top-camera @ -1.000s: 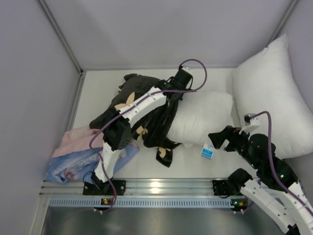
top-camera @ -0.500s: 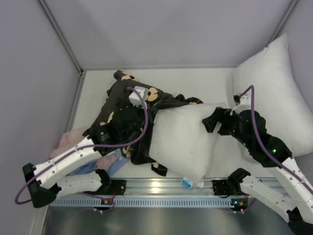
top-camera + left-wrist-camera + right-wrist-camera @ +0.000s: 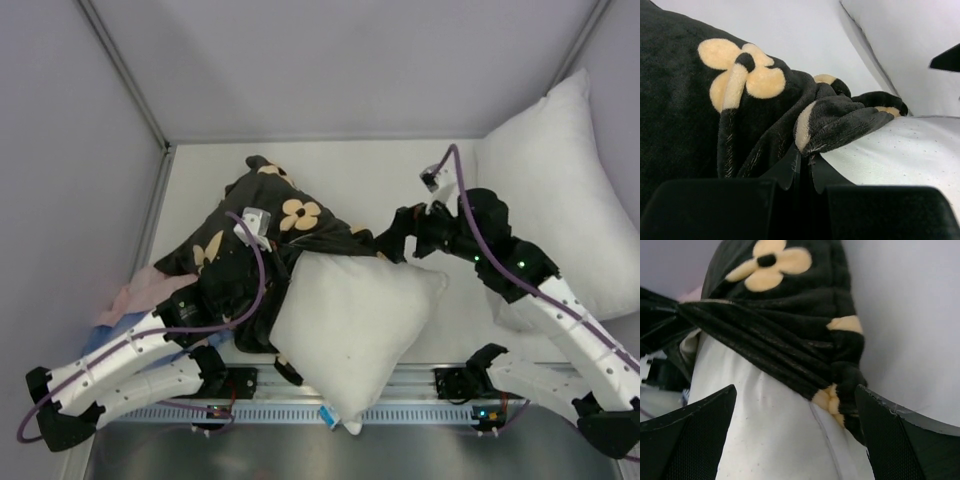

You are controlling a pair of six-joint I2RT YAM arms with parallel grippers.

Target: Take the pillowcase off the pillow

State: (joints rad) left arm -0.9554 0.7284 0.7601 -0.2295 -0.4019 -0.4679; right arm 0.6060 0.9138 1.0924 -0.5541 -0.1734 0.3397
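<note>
Most of pillow (image 3: 350, 320) (white) lies outside pillowcase (image 3: 280, 220).

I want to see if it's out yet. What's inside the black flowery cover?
Most of the white pillow sticks out of the pillowcase. Its far edge goes under the black folds; how much is inside is hidden.

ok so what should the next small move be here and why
Probably lower the open right claw and close it on the bare white pillow beneath it. The left claw pinches the pillowcase, which wraps only the pillow's far end; anchoring the pillow should let the left claw pull the pillowcase free.
</note>
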